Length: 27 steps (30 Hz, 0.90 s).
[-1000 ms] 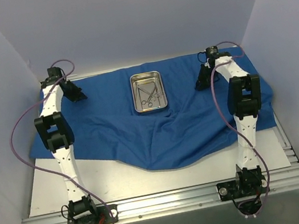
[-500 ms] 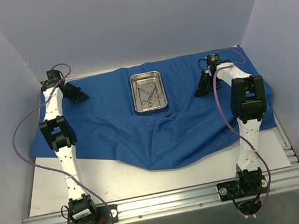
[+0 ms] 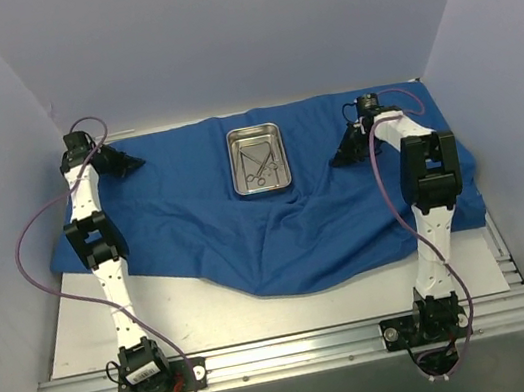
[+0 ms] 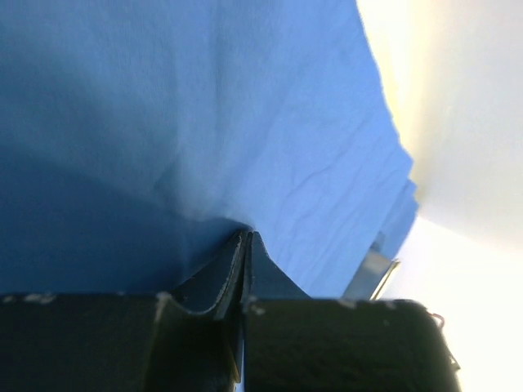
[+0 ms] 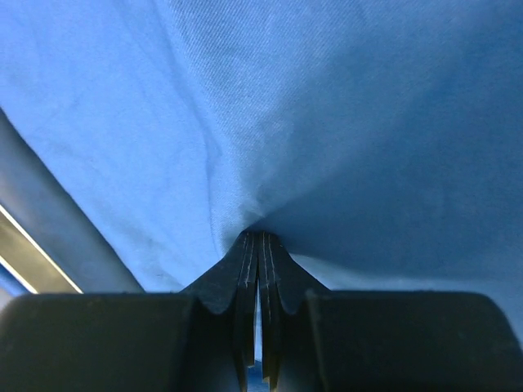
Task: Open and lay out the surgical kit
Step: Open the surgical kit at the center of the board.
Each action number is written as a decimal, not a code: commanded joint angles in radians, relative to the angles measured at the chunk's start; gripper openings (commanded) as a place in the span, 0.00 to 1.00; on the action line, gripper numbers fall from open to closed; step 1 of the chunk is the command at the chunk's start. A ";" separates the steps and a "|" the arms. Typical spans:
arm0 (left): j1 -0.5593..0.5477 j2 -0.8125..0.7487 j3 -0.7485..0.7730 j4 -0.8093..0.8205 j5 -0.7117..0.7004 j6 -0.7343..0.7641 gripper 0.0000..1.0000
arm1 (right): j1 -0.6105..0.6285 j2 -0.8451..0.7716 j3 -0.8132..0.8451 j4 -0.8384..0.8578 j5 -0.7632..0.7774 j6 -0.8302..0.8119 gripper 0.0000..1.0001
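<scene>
The surgical kit's royal-blue cloth (image 3: 249, 239) lies spread and wrinkled across the table. Its small steel tray (image 3: 233, 165) stands at the back centre with thin silvery instruments (image 3: 261, 166) inside. My left gripper (image 3: 137, 163) is at the cloth's back left, low on the fabric. In the left wrist view its jaws (image 4: 247, 235) are shut, with cloth (image 4: 204, 122) puckered at the tips. My right gripper (image 3: 334, 161) is down on the cloth right of the tray. The right wrist view shows it (image 5: 258, 235) shut on a gathered fold of cloth (image 5: 327, 122).
White enclosure walls stand close on the left, right and back. Bare white tabletop (image 3: 212, 316) shows in front of the cloth, then the aluminium rail (image 3: 290, 353) that carries both arm bases. A metal strip (image 4: 372, 273) shows past the cloth's edge in the left wrist view.
My right gripper has shifted slightly left toward the tray and closed on the cloth. The left arm has swung outward to the left, its gripper staying shut.
</scene>
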State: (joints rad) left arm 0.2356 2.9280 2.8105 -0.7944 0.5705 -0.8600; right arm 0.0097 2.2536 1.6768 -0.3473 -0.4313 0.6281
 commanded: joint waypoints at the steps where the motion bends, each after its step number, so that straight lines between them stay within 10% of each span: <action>1: 0.014 0.111 -0.003 0.084 -0.067 -0.010 0.02 | 0.049 0.104 -0.034 -0.056 0.034 0.022 0.00; 17: 0.057 -0.083 -0.155 0.238 0.041 -0.007 0.17 | 0.055 0.190 0.144 -0.099 0.037 -0.008 0.00; 27: -0.027 -0.608 -0.471 0.046 -0.210 0.238 0.25 | 0.082 0.028 0.391 -0.298 0.183 -0.159 0.39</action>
State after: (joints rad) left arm 0.2466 2.5660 2.3611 -0.6498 0.4995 -0.7715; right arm 0.0696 2.3672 1.9766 -0.5255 -0.3607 0.5446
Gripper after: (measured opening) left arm 0.247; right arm 0.364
